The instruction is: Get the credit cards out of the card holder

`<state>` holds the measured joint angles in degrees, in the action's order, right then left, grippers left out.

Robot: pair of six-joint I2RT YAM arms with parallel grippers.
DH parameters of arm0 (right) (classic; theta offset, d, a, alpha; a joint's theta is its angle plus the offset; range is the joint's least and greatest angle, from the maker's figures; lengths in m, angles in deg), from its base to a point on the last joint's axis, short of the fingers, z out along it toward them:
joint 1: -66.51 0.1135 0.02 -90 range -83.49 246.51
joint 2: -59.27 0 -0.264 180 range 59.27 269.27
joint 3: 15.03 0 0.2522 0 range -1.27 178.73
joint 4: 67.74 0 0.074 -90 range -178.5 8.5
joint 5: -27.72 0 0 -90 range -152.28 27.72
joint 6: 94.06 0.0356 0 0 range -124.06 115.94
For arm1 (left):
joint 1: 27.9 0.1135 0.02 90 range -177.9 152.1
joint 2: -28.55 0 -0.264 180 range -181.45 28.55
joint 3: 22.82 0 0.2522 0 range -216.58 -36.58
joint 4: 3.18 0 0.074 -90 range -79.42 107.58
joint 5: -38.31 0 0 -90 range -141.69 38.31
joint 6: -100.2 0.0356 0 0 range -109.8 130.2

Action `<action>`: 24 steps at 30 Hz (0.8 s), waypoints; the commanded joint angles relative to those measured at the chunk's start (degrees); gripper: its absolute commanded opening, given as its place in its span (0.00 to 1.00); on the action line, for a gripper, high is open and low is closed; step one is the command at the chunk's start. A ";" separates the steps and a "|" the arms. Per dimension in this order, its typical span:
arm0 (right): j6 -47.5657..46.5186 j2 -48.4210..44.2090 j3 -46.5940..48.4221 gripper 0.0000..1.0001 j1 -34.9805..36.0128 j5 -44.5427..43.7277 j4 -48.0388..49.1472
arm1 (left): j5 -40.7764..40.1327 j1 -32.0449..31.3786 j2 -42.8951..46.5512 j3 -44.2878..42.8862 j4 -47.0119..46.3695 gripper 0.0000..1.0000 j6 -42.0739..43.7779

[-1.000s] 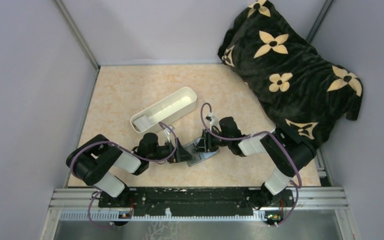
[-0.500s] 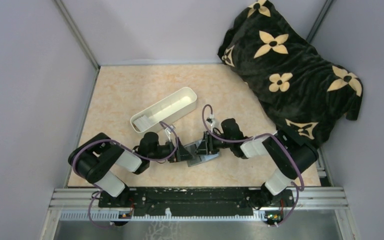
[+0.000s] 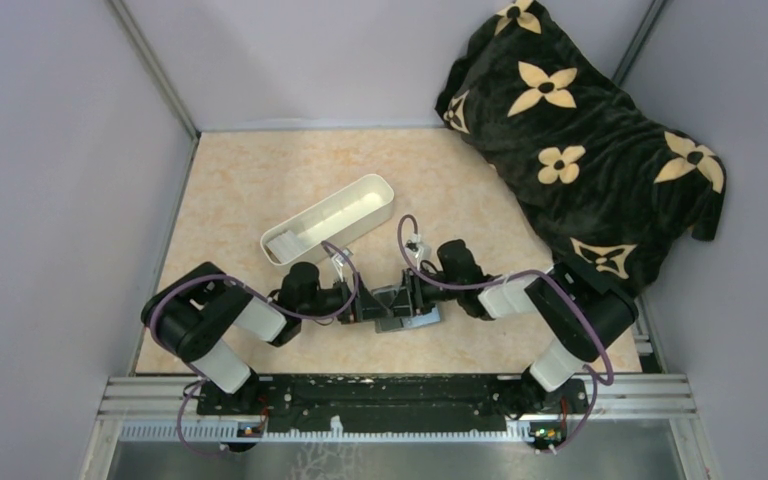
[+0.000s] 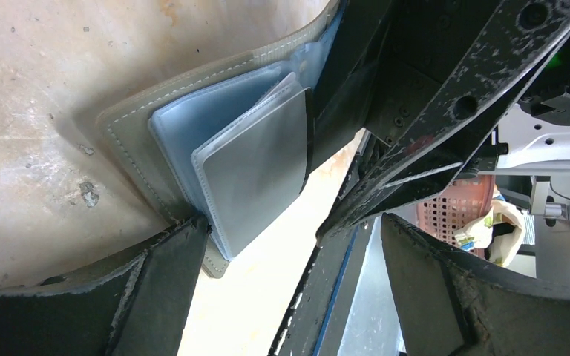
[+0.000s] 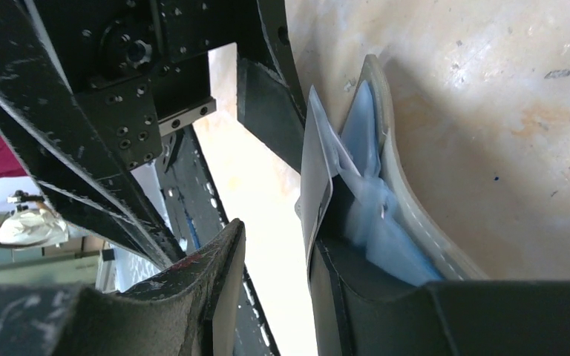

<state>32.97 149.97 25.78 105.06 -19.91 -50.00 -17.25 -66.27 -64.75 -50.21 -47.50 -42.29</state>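
The grey card holder (image 3: 416,320) lies open on the table between both grippers. In the left wrist view its grey cover (image 4: 130,130) frames blue-grey pockets and a grey inner flap (image 4: 256,170). My left gripper (image 4: 289,222) is wide open; its left finger (image 4: 141,289) touches the holder's lower corner and nothing sits between the jaws. My right gripper (image 5: 278,233) is open with a gap, and its right finger (image 5: 364,297) is tucked behind the flap (image 5: 313,178), against the blue pockets (image 5: 386,237). The credit cards are hidden in the pockets.
A long white tray (image 3: 330,220) stands just behind the left arm. A black blanket with cream flowers (image 3: 580,140) covers the back right corner. Grey walls close in the table, and a metal rail (image 3: 400,395) runs along the front edge.
The right gripper has shifted a little toward the front, and the card holder has moved with it and lies flatter. The left gripper has barely moved.
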 commanded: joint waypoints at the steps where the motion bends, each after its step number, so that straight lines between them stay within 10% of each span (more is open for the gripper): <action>1: -1.42 1.46 1.94 0.37 2.85 2.74 -0.44 | -4.75 0.05 -2.74 0.24 6.52 0.95 2.75; 24: -6.49 -0.17 4.45 0.37 -1.04 2.19 -11.28 | -3.66 1.17 -7.23 1.32 1.23 0.93 -0.01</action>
<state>29.22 150.91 28.25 104.21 -19.27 -58.32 -16.07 -65.59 -68.57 -50.21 -52.88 -44.41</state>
